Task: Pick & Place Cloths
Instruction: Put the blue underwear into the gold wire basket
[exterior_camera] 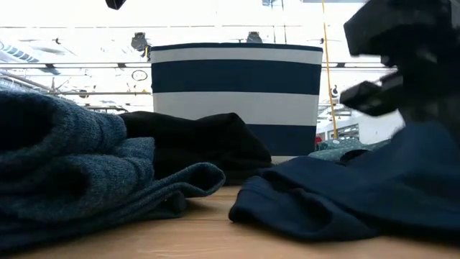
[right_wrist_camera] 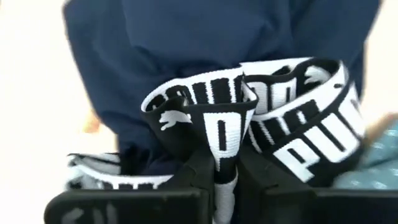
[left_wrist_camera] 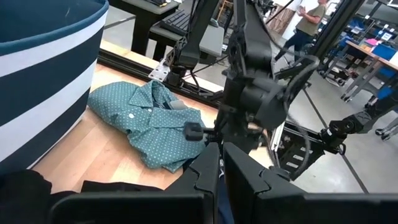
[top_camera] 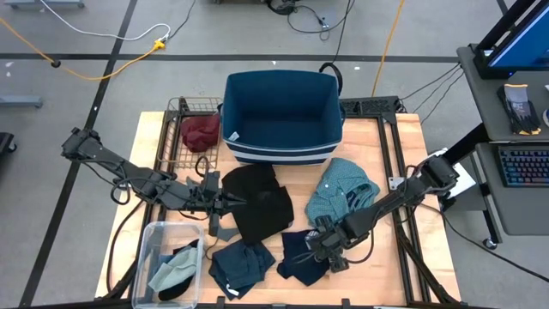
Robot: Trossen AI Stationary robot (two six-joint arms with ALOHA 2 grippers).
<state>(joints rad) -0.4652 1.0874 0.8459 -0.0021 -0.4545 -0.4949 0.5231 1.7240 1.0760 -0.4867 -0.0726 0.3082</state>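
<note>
The navy cloth [top_camera: 296, 256] with a black-and-white printed waistband lies near the table's front, right of centre, also seen in the low view [exterior_camera: 345, 198]. My right gripper [right_wrist_camera: 225, 180] [top_camera: 324, 247] is down on it and shut on that band. My left gripper [top_camera: 225, 203] [left_wrist_camera: 221, 168] is shut with nothing between its fingers, at the left edge of the black cloth [top_camera: 257, 202]. The teal dotted shirt [top_camera: 343, 189] lies at the right. A dark teal cloth [top_camera: 240, 266] lies near the front. A maroon cloth [top_camera: 200, 130] rests in a wire basket. My right gripper pinches a bunched fold of the printed waistband [right_wrist_camera: 221, 140] between its two fingers, more than one layer of it. The fingers slant steeply down from the table's right side. The navy cloth lies on the table below them [exterior_camera: 309, 208].
A blue-and-white striped bin [top_camera: 283, 116] stands open at the far middle. A clear plastic box [top_camera: 154, 249] at the front left holds a pale green cloth [top_camera: 176, 268]. A grey hanger [top_camera: 225, 230] lies beside the black cloth. Bare wood shows at the left.
</note>
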